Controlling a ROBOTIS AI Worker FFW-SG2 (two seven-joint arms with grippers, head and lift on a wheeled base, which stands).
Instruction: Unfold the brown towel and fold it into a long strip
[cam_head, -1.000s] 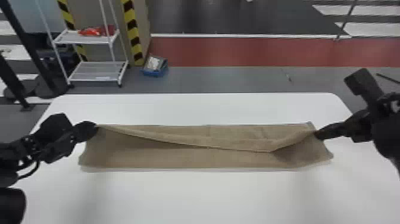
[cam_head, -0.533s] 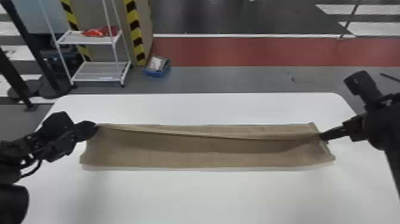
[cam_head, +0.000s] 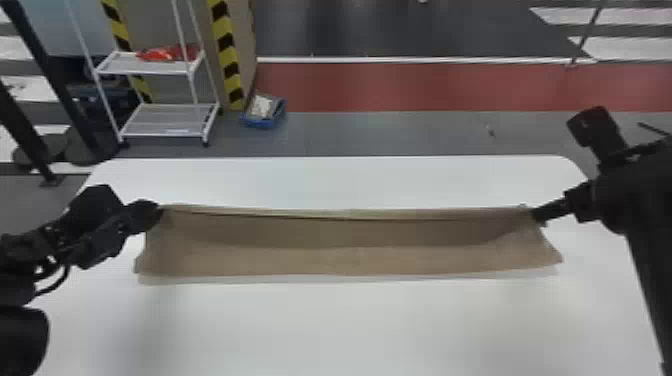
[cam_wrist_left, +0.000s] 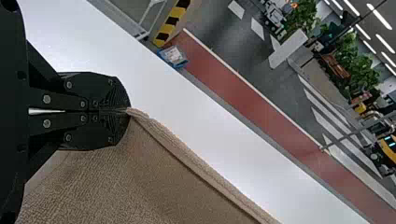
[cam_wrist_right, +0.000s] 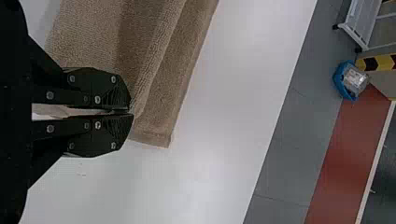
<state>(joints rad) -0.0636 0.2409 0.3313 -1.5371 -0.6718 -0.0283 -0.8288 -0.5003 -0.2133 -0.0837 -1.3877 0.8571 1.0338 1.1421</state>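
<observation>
1. We have the brown towel (cam_head: 350, 260) stretched lengthwise from side to side over the white worktop (cam_head: 350, 330); we cannot tell whether its near edge touches the surface.
2. At the towel's far left corner, our left gripper (cam_head: 158, 211) is clenched, with the towel's edge pinched at its fingertips.
3. At the towel's right end, near the far corner, our right gripper (cam_head: 538, 215) also grips the cloth. In the right wrist view, a narrow flat corner of the towel pokes out just past the fingertips.
4. Along the towel's far side we see a narrow rolled or folded band running between both grippers, with a darker shaded stretch beside it.
5. Beyond the towel, to the left, we see a white shelf cart (cam_head: 165, 127) bearing something red (cam_head: 167, 53), and beside it a blue container (cam_head: 256, 122) on the floor.
</observation>
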